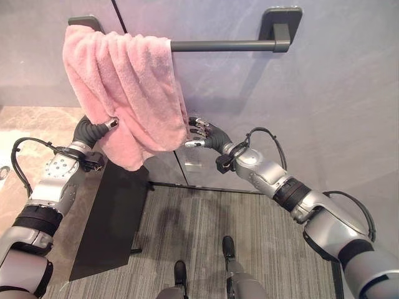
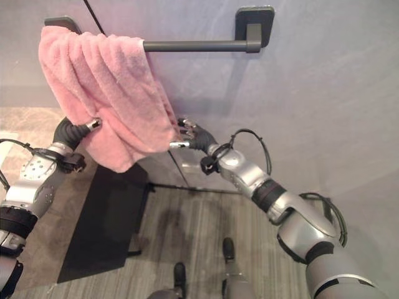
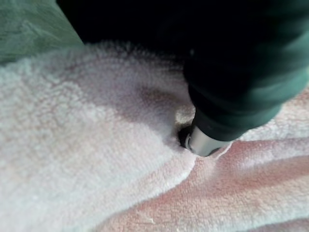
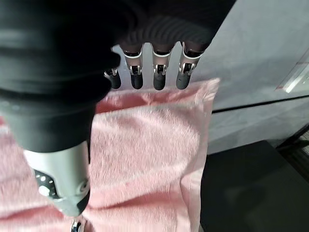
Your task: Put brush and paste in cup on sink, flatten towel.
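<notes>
Both hands worked the pink towel [image 1: 128, 93] hanging bunched at one end of the dark wall rail [image 1: 224, 45].

The towel draped off the rail in folds, presumably why both hands flanked it, to spread it flat; the left hand [image 1: 100, 129] was buried in the cloth near its lower edge, its fingers closed, gripping the towel; the right hand [image 1: 201, 132] sat at the towel's opposite edge, fingers [image 4: 159, 72] straight and relaxed behind the cloth, thumb in front, apparently about to pinch it.
</notes>
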Robot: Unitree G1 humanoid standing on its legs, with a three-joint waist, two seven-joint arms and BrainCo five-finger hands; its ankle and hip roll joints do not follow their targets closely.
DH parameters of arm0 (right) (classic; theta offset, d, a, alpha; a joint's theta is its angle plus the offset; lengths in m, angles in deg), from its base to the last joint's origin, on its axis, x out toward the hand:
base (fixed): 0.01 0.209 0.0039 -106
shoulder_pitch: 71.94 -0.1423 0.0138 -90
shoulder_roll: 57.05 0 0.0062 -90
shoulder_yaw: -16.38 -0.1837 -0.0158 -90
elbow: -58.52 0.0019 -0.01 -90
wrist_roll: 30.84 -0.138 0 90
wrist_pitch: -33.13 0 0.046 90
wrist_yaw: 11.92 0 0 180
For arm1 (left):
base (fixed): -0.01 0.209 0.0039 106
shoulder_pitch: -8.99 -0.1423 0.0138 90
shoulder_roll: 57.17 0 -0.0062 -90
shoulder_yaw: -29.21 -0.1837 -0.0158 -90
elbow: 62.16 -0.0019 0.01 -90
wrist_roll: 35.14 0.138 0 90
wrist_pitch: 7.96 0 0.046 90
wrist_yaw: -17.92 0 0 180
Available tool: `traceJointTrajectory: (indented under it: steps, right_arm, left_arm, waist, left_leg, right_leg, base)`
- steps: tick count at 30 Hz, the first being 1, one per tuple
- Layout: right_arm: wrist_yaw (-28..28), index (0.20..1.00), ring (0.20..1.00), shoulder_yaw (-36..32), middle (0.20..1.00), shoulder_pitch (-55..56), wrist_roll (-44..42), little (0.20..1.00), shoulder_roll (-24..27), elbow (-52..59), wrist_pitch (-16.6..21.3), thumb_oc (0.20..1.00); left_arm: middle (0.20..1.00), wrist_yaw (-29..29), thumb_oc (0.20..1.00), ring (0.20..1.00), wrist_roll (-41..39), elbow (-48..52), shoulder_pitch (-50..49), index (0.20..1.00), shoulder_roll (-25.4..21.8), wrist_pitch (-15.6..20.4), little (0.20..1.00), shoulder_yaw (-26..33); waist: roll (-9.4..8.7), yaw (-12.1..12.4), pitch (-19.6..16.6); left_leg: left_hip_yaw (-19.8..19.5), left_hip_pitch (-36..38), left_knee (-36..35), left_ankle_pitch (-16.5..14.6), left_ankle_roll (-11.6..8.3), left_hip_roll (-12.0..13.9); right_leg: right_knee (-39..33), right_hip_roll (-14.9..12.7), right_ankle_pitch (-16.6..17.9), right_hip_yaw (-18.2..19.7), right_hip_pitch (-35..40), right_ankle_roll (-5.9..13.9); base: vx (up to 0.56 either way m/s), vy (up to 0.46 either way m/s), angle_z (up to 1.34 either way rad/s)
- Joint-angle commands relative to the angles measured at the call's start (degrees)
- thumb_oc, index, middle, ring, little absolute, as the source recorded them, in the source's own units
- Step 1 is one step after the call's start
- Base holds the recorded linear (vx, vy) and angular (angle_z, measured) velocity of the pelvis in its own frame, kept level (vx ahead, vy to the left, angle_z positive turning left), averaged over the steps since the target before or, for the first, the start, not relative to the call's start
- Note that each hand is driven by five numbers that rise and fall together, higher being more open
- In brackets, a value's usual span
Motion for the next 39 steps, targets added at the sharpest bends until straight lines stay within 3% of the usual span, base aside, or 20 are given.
traceJointTrajectory:
  steps: [1, 16, 25, 33, 34, 35, 36, 37, 39]
  right_arm:
    - [-0.45, 1.000, 1.000, 0.69, 1.000, -5.11, -2.83, 1.000, -1.90, -1.16, 2.28, 1.000]
    - [0.08, 1.000, 1.000, 1.12, 1.000, -9.23, -1.88, 1.000, -4.94, -2.12, 2.67, 1.000]
    - [1.70, 1.000, 1.000, -1.76, 1.000, -13.86, 5.97, 1.000, -7.93, -12.34, 2.11, 1.000]
    - [2.23, 1.000, 1.000, -3.74, 1.000, -15.04, 7.53, 1.000, -8.91, -15.91, 2.33, 1.000]
    - [2.31, 0.636, 0.636, -4.08, 0.636, -15.09, 7.54, 0.636, -9.04, -15.85, 2.52, 0.636]
    - [2.40, 0.498, 0.498, -4.17, 0.498, -15.01, 7.39, 0.498, -9.22, -15.71, 2.54, 0.498]
    - [2.39, 0.498, 0.498, -4.32, 0.498, -14.94, 7.23, 0.498, -9.39, -15.50, 2.60, 0.498]
    - [2.36, 0.200, 0.200, -4.32, 0.200, -14.85, 7.15, 0.200, -9.44, -15.17, 2.75, 0.200]
    - [2.40, 0.200, 0.200, -4.50, 0.200, -14.51, 6.56, 0.200, -9.27, -14.32, 2.90, 0.200]
  left_arm:
    - [0.200, -0.56, 0.200, 0.200, -1.44, -0.15, 4.49, 0.200, -3.16, 2.34, 0.200, -2.91]
    - [0.200, -0.79, 0.200, 0.200, -2.11, -0.47, 4.45, 0.200, -2.23, 1.98, 0.200, -3.17]
    - [0.200, -1.46, 0.200, 0.200, -1.88, -0.17, 5.07, 0.200, -1.91, 2.38, 0.200, -2.89]
    - [0.200, -1.73, 0.200, 0.200, -1.99, 1.10, 4.87, 0.200, -1.34, 3.01, 0.200, -2.61]
    - [0.200, -1.83, 0.200, 0.200, -2.08, 1.72, 4.60, 0.200, -1.14, 3.11, 0.200, -2.42]
    - [0.200, -1.92, 0.200, 0.200, -2.09, 1.79, 4.52, 0.200, -0.87, 3.14, 0.200, -2.38]
    - [0.200, -1.97, 0.200, 0.200, -2.05, 1.86, 4.45, 0.200, -0.76, 3.10, 0.200, -2.43]
    - [0.200, -2.18, 0.200, 0.200, -2.00, 1.87, 4.28, 0.200, -0.48, 3.11, 0.200, -2.28]
    - [0.200, -2.40, 0.200, 0.200, -1.80, 1.86, 4.07, 0.200, -0.17, 3.08, 0.200, -2.01]
  waist:
    - [-1.79, 0.54, -0.81]
    - [-2.19, 1.11, -0.53]
    - [-2.40, 2.28, -0.57]
    - [-2.29, 3.20, -0.31]
    - [-2.35, 3.30, -0.34]
    - [-2.34, 3.34, -0.41]
    - [-2.32, 3.40, -0.46]
    - [-2.29, 3.40, -0.46]
    - [-2.30, 3.34, -0.44]
  left_leg:
    - [-0.21, 0.90, 0.21, 3.08, -0.88, -0.14]
    - [-0.65, 1.91, 0.21, 2.43, -0.53, -0.43]
    - [-1.57, 1.57, 0.21, 2.59, -0.43, -0.51]
    - [-2.21, 1.27, 0.21, 2.80, -0.54, -0.58]
    - [-2.45, 1.24, 0.21, 2.82, -0.51, -0.54]
    - [-2.51, 1.26, 0.21, 2.78, -0.49, -0.54]
    - [-2.52, 1.33, 0.21, 2.78, -0.46, -0.55]
    - [-2.54, 1.40, 0.21, 2.76, -0.45, -0.57]
    - [-2.53, 1.60, 0.21, 2.60, -0.41, -0.59]
  right_leg:
    - [-0.17, -5.31, -3.84, 3.46, 3.65, 6.02]
    - [-0.17, -5.61, -4.39, 3.08, 4.98, 6.01]
    - [-0.17, -5.78, -4.67, 2.49, 5.18, 5.98]
    - [-0.17, -5.87, -4.97, 1.87, 5.41, 5.96]
    - [-0.17, -5.88, -5.09, 1.70, 5.55, 5.96]
    - [-0.17, -5.90, -5.12, 1.70, 5.63, 5.95]
    - [-0.17, -5.90, -5.19, 1.71, 5.69, 5.94]
    - [-0.17, -5.90, -5.26, 1.70, 5.77, 5.92]
    - [-0.17, -5.88, -5.35, 1.72, 5.95, 5.90]
  base:
    - [0.03, -0.001, 0.01]
    - [0.01, 0.002, 0.01]
    - [0.01, 0.001, 0.02]
    - [0.02, 0.003, 0.06]
    - [0.04, 0.001, 0.08]
    - [0.04, 0.002, 0.10]
    - [0.03, 0.007, 0.11]
    - [0.03, 0.007, 0.11]
    - [0.02, 0.004, 0.07]
